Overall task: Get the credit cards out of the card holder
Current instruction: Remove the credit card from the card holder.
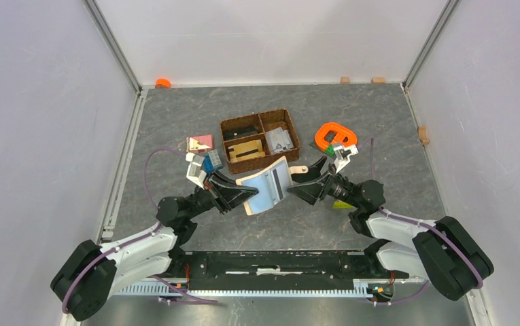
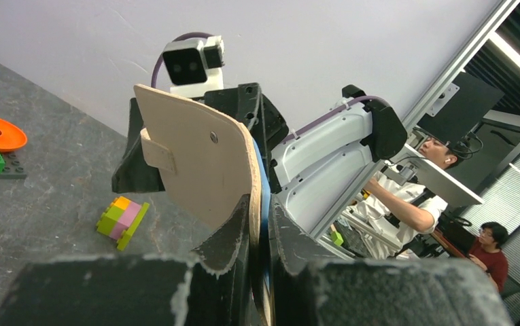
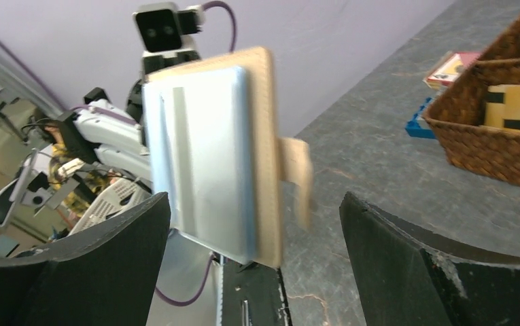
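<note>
The card holder (image 1: pixel 264 190) is beige outside, pale blue-grey inside, with a dark stripe. The woven basket (image 1: pixel 253 116) is brown, the table (image 1: pixel 393 129) mottled grey, the ring (image 1: pixel 320 136) at the far right bright orange.

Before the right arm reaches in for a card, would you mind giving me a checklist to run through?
1. Grip of the left end effector on the card holder: ok, its edge sits clamped between the fingers.
2. Is the card holder open, pale inside toward the right arm: ok.
3. Is the right end effector open: ok, fingers spread wide.
4. Is the card holder framed between the right fingers, not touching them: ok.
5. Is a card edge exposed to pinch: cannot tell, the wrist view is blurred.
</note>
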{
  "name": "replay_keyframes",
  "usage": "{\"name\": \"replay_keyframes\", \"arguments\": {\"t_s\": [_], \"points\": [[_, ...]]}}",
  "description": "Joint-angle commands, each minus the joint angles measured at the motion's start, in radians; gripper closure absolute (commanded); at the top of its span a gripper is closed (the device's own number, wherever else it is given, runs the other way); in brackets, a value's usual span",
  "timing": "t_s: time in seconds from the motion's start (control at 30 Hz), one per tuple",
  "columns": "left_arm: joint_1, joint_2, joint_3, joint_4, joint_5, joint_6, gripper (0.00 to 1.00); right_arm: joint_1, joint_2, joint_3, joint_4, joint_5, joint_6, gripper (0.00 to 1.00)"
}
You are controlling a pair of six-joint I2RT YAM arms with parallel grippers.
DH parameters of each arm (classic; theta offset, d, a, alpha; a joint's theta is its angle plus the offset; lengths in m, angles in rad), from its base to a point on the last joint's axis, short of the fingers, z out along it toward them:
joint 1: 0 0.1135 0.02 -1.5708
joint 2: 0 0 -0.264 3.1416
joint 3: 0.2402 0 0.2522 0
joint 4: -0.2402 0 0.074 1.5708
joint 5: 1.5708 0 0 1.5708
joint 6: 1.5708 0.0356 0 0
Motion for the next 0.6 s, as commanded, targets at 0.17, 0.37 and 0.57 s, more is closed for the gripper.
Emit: {"name": "replay_keyframes", "arguments": {"t_s": [0.17, 0.37, 0.57], "points": [[-0.004, 0.022, 0.046, 0.013, -0.003, -0.012, 0.98, 0.029, 0.012, 0.012, 0.321, -0.084, 0.111, 0.18], [-0.004, -0.03, 0.043, -0.113, -0.067, 0.038, 0.98, 0.03, 0.001, 0.0, 0.324, -0.068, 0.093, 0.37], [-0.004, -0.135, 0.032, -0.281, -0.168, 0.104, 0.98, 0.018, -0.003, -0.004, 0.299, -0.058, 0.078, 0.43]]}}
